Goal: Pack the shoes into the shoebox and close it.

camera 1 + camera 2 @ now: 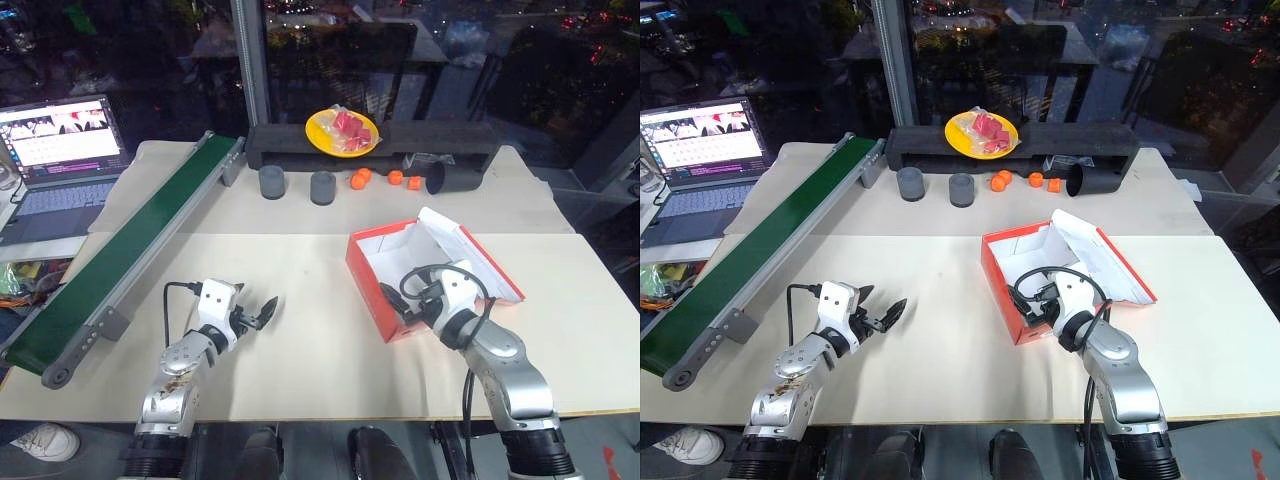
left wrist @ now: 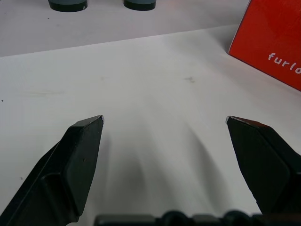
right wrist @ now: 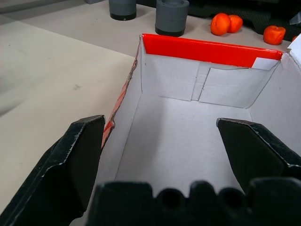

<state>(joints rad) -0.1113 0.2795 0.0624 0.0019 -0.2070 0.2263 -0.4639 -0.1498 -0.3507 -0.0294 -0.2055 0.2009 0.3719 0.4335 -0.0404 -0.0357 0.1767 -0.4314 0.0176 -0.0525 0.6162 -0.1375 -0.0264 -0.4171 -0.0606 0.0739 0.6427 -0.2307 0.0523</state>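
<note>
The red-orange shoebox [image 1: 368, 280] stands open on the table, right of centre, its white inside [image 3: 188, 141] bare. Its lid [image 1: 478, 255] leans back on the far right side. The shoes are out of view. My right gripper [image 3: 160, 123] is open at the box's near end, one finger over the left wall and the other above the inside. My left gripper [image 1: 266, 310] hovers open over bare tabletop well to the left of the box, nothing between its fingers. A red corner of the shoebox [image 2: 275, 42] lies ahead of it to its right.
A green conveyor belt [image 1: 135, 250] runs diagonally along the left, with a laptop [image 1: 60, 150] beyond it. At the back stand two grey cylinders [image 1: 272, 182], small orange fruits [image 1: 360, 180], a black tube [image 1: 452, 178] and a yellow plate [image 1: 342, 132] on a black block.
</note>
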